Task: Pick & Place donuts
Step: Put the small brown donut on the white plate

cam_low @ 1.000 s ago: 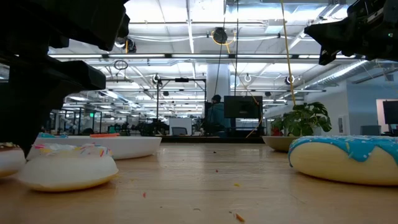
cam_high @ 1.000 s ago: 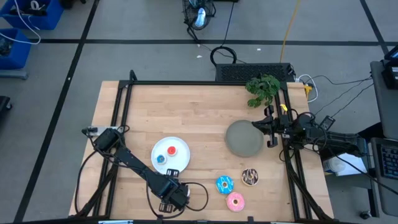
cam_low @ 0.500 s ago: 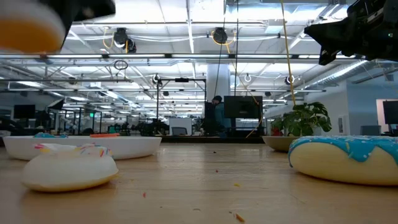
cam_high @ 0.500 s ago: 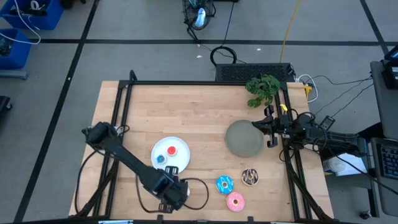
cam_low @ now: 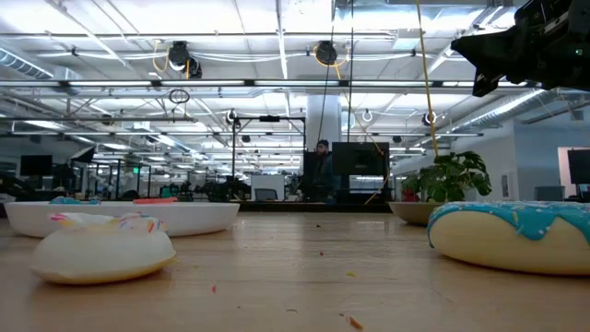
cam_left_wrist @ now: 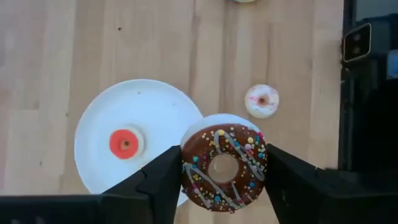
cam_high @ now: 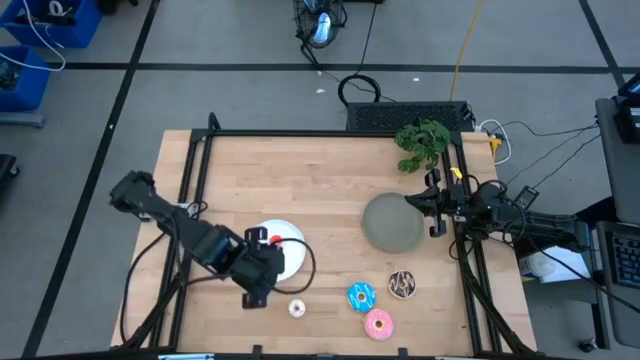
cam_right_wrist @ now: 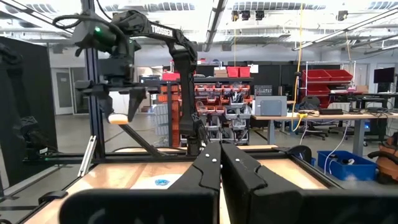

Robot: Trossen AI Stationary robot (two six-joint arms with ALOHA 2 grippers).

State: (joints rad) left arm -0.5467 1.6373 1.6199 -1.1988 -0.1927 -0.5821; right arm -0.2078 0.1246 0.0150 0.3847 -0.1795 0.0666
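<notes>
My left gripper is over the near left part of the white plate, shut on a chocolate-iced donut with pale streaks and sprinkles. Its tan underside shows in the right wrist view. A small red donut lies on the plate. A small whitish donut lies on the table near the front edge. To its right lie a blue-iced donut, a pink-iced donut and a second brown donut. My right gripper is shut and empty at the right edge of the grey plate. My left gripper pinches the chocolate-iced donut by two opposite sides of its outer rim between its two fingers. The fingers point down from above. The donut sits level, icing up, lifted clear above the plate's edge.
A green plant stands at the far right of the table. A black frame rail runs along the table's far and side edges. A whitish round thing shows below the held donut at the plate's edge. Bare wood lies at the middle and far left.
My left gripper has risen from the table's near edge and gone toward the far side, over the white plate, carrying the chocolate-iced donut up out of the low view. The whitish donut, hidden under the arm before, has stayed in place.
</notes>
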